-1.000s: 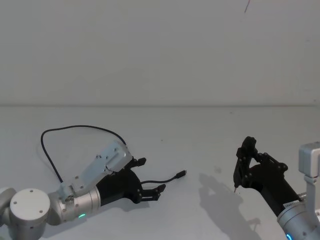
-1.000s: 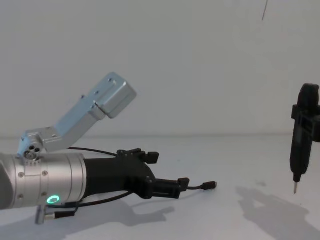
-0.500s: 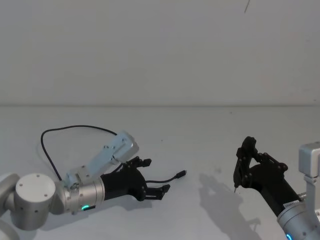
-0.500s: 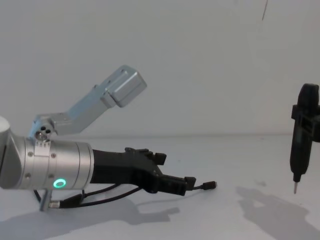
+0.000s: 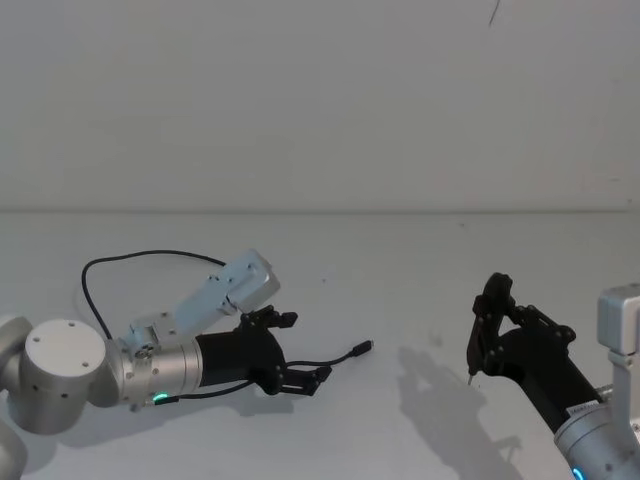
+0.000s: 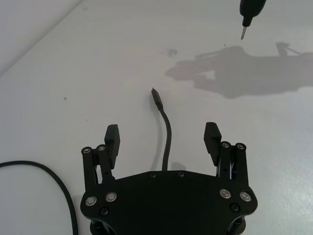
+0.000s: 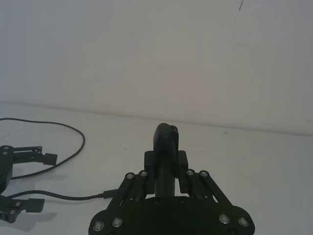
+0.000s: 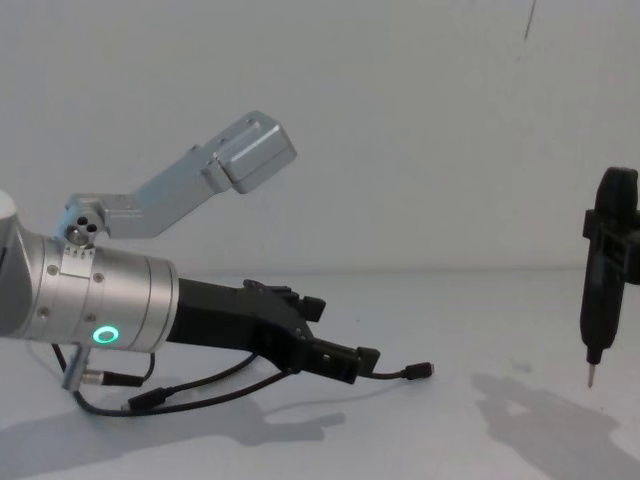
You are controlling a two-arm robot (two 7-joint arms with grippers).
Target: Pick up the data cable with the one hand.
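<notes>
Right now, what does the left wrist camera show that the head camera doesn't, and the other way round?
The left wrist view looks over the left gripper from close up: its fingers stand open on either side of the data cable, not touching it. The head view adds the cable's long loop curving back behind the left arm on the table, and the right gripper parked off to the right. Both show the cable's plug end lying ahead of the left gripper, and the thin metal tip of the screwdriver-like tool held in the right gripper.

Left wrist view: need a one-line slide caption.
Left gripper open on the white table, its fingers either side of the data cable near the plug end.
</notes>
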